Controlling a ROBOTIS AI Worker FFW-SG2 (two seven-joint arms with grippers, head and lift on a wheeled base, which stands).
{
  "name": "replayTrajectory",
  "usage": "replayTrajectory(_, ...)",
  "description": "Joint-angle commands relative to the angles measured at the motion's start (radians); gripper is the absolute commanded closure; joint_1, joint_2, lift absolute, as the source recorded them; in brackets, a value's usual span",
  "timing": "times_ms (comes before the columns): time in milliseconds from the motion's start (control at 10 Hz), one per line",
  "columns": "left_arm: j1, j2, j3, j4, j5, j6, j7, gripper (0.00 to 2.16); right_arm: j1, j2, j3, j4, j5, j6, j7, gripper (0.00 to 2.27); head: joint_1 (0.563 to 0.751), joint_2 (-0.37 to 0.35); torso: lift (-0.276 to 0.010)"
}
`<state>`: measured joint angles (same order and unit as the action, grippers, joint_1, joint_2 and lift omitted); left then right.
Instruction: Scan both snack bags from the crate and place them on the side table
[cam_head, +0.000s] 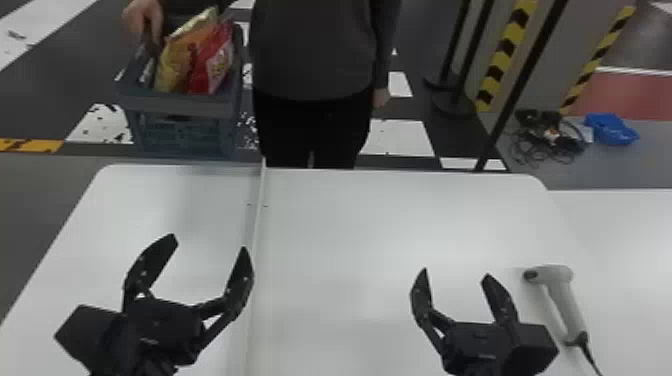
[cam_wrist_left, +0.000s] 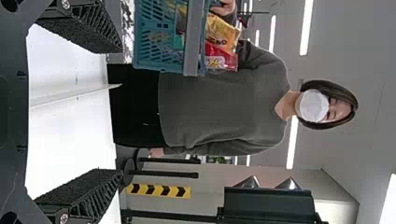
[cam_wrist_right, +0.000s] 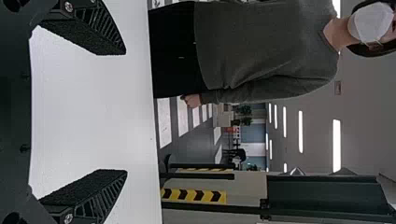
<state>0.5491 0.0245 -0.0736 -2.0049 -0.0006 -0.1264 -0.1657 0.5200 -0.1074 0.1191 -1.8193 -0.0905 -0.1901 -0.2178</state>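
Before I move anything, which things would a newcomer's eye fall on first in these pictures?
Probably the bright red bag and yellow-orange bag, poking out of the crate beyond the table's far left edge, a person's hand at its rim. Next, the black left gripper and right gripper, jaws open and empty over the white tabletop. Then the pale scanner, lying just right of the right gripper.

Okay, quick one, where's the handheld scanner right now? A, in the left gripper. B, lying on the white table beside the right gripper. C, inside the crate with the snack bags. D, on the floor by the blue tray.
B: the scanner lies on the white table, beside the right gripper.
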Motion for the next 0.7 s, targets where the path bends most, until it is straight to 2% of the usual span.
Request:
replayTrajectory(0,0.0,0.0,-0.002,0.0,-0.003,0.0,0.0,0.08,0.0,0.0,0.001,0.0,0.0,-0.001,0.0,0.08,0.695,-0.1,-0.095)
replayTrajectory(600,0.003,0.003,-0.009,-0.012,-0.006,0.003,-0.015,0.08,-0.001,-0.003,0.007,0.0,0.0,-0.001,0.0,0.08,0.695,-0.106,-0.095)
